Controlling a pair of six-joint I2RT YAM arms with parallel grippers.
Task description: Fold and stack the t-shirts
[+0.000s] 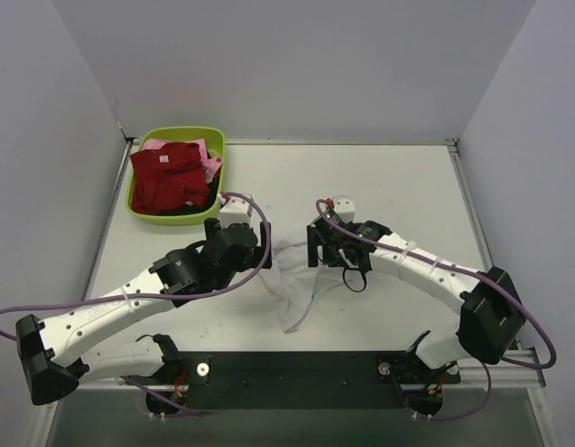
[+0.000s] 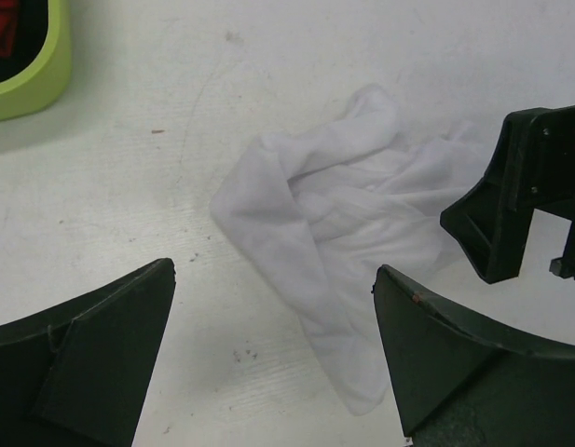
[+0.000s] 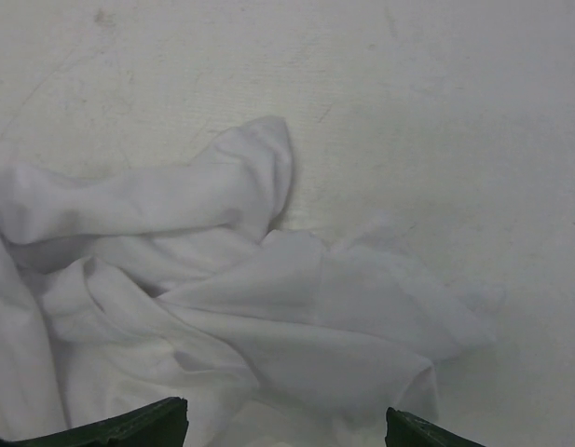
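We see the white t-shirt crumpled on the table near its middle, between the two hands. The left hand is spread wide above it and the right hand is wide too, neither gripping cloth. The dark red t-shirt and pink t-shirt lie in the green basin, far left.

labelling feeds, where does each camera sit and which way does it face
Top external: above, behind the robot, looking down at the table; left arm, right arm show.
Left wrist: on left arm, faces white t-shirt past open left claw.
Right wrist: on right arm, close over it; right claw at bottom.
Both wrists share the white t-shirt.
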